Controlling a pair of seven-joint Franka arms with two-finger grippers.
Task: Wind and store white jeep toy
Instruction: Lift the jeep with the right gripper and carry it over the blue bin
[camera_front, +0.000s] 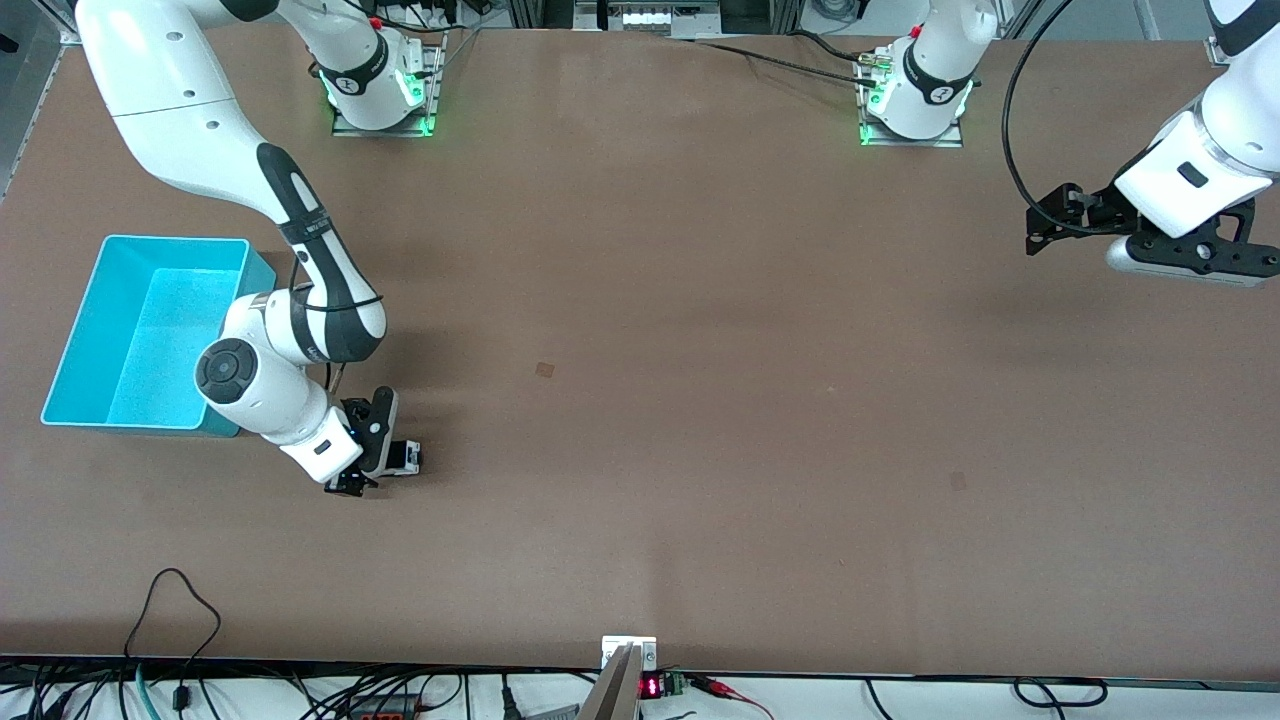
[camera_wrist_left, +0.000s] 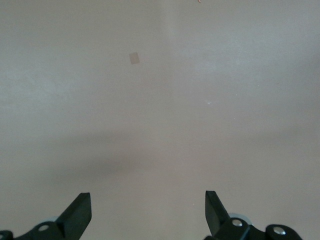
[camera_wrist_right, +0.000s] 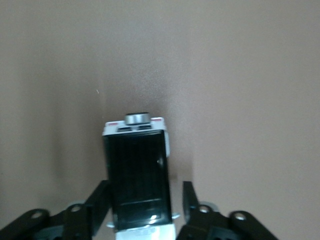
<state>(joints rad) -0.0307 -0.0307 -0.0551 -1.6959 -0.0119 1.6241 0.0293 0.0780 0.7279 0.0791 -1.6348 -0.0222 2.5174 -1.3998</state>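
The white jeep toy (camera_front: 408, 457) stands on the table beside the turquoise bin (camera_front: 72, 345), nearer the front camera than it. In the right wrist view its black roof (camera_wrist_right: 137, 165) fills the space between the fingers. My right gripper (camera_front: 375, 455) is low over the jeep with one finger on each side (camera_wrist_right: 145, 189). One finger is against the body and a small gap shows at the other. My left gripper (camera_front: 1038, 225) waits in the air over the left arm's end of the table, open and empty (camera_wrist_left: 148, 210).
The bin is empty and open-topped, at the right arm's end of the table. A small tape mark (camera_front: 544, 369) lies mid-table. Cables run along the table edge nearest the front camera.
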